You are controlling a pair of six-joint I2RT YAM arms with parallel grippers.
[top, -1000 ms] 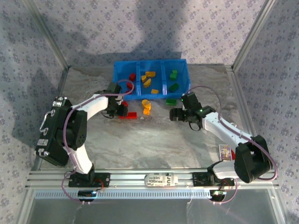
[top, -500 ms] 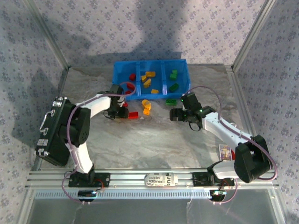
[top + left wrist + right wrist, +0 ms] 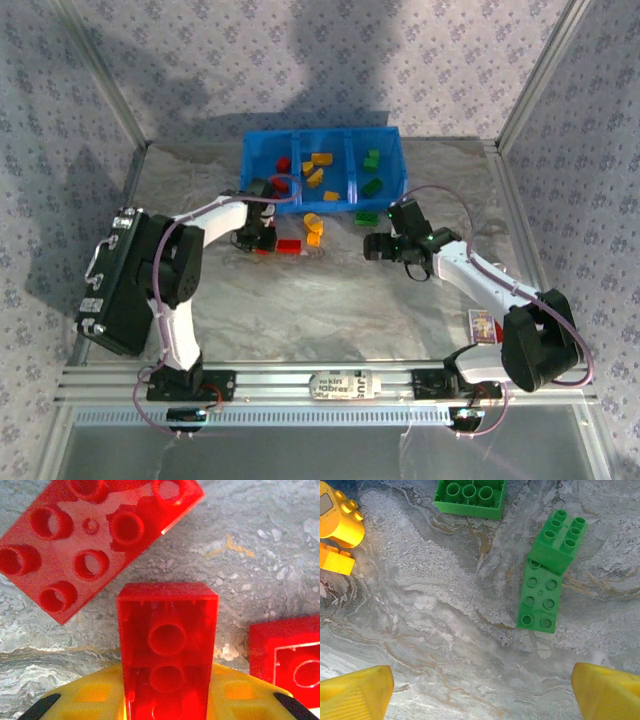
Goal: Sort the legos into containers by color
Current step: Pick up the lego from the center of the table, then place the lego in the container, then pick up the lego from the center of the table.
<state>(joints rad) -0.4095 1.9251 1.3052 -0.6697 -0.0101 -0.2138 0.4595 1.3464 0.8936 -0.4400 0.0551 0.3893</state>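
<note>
My left end effector (image 3: 167,697) is clamped on a small red plastic brick (image 3: 167,630), close to other red bricks (image 3: 95,540) on the marbled grey tabletop (image 3: 270,545). My right end effector (image 3: 480,690) gapes wide over green plastic bricks (image 3: 540,597). The bright blue three-compartment plastic bin (image 3: 258,160) holds several sorted pieces. With orange-yellow bricks (image 3: 313,230) outside too, I judge it about half done.

Sorted legos sit in a bright blue bin (image 3: 322,133) at upper centre of the top view: red bricks (image 3: 283,164) in its left compartment, orange-yellow bricks (image 3: 321,158) in the middle, green bricks (image 3: 372,158) on the right. Just below the bin lie a loose red piece (image 3: 288,245), orange-yellow pieces (image 3: 314,228) and a green piece (image 3: 367,216). In the left wrist view, a small red brick (image 3: 167,645) at lower centre shows its hollow side, and a larger red brick (image 3: 95,535) lies tilted at upper left.
</note>
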